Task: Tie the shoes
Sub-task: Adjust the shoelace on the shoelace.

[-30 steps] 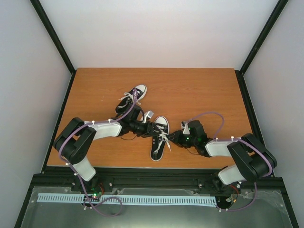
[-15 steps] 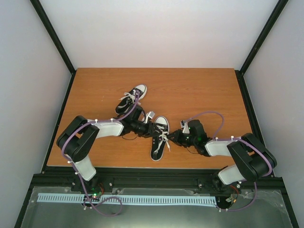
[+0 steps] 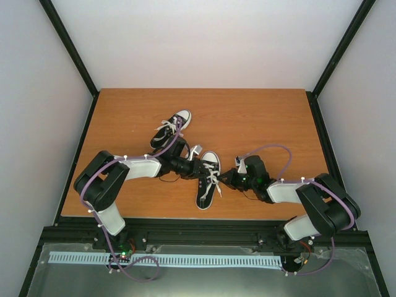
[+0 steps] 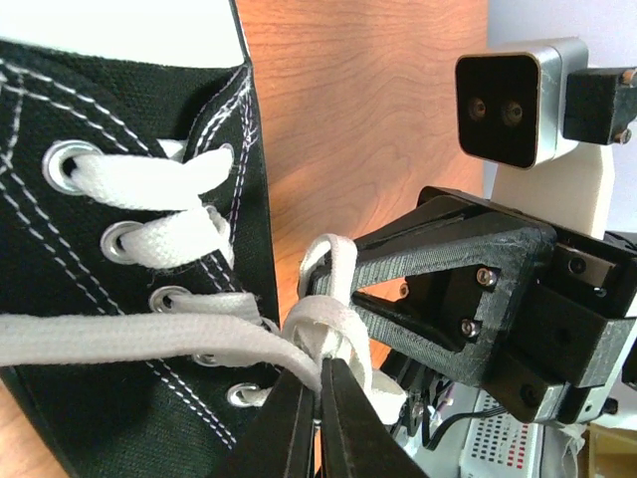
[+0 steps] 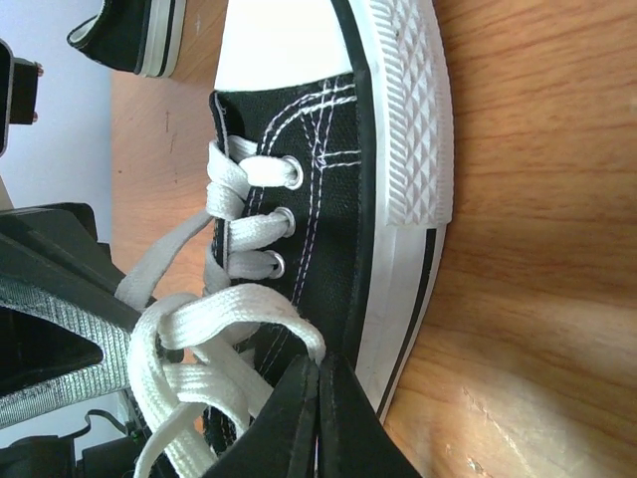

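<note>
Two black low-top shoes with white toe caps lie on the wooden table (image 3: 266, 117). The near shoe (image 3: 208, 183) sits between my two grippers; the far shoe (image 3: 172, 129) lies behind my left arm. My left gripper (image 3: 202, 171) (image 4: 320, 366) is shut on a strand of the white lace (image 4: 328, 324) at the crossing over the near shoe (image 4: 109, 329). From the other side my right gripper (image 3: 224, 179) (image 5: 318, 363) is shut on another strand of lace (image 5: 234, 309) beside the shoe's sole (image 5: 403, 199). The two sets of fingertips are nearly touching.
Black frame posts and white walls enclose the table. The right wrist camera block (image 4: 513, 105) stands close behind the lace. The far shoe's heel (image 5: 129, 35) shows at the upper left of the right wrist view. A metal rail (image 3: 167, 260) runs along the near edge.
Both grippers have closed onto the laces of the near shoe. The arms have edged slightly inward toward each other; the shoes have not moved.
</note>
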You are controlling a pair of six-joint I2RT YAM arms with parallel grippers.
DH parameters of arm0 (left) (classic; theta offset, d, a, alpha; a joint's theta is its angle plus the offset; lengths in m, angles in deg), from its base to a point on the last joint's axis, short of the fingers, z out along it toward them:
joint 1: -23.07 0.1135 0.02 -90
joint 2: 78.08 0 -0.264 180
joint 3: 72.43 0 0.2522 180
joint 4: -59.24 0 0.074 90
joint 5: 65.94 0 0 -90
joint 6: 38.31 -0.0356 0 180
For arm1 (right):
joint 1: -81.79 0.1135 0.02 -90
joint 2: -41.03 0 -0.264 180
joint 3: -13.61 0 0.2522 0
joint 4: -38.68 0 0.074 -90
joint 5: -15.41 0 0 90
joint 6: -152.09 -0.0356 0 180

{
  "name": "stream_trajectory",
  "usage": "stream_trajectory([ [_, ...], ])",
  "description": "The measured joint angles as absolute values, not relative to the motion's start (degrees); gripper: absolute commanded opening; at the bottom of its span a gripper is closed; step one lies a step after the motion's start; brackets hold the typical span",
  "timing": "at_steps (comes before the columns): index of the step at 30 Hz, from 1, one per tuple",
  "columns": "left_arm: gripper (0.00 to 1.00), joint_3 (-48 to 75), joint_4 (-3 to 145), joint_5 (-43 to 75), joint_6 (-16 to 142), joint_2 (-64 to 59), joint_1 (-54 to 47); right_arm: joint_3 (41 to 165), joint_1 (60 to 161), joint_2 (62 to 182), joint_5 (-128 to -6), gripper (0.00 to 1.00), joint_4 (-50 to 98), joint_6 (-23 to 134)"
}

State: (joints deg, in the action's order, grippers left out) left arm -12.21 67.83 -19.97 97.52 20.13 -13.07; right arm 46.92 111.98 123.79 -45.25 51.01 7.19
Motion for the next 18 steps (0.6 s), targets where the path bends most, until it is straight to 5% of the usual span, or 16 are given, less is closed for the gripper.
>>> stream_trajectory([
  [18,0.01,-15.51,71.64,-15.93,95.86,14.76,-11.28,51.84,112.18,115.44,-54.91,0.03,41.11,13.97],
])
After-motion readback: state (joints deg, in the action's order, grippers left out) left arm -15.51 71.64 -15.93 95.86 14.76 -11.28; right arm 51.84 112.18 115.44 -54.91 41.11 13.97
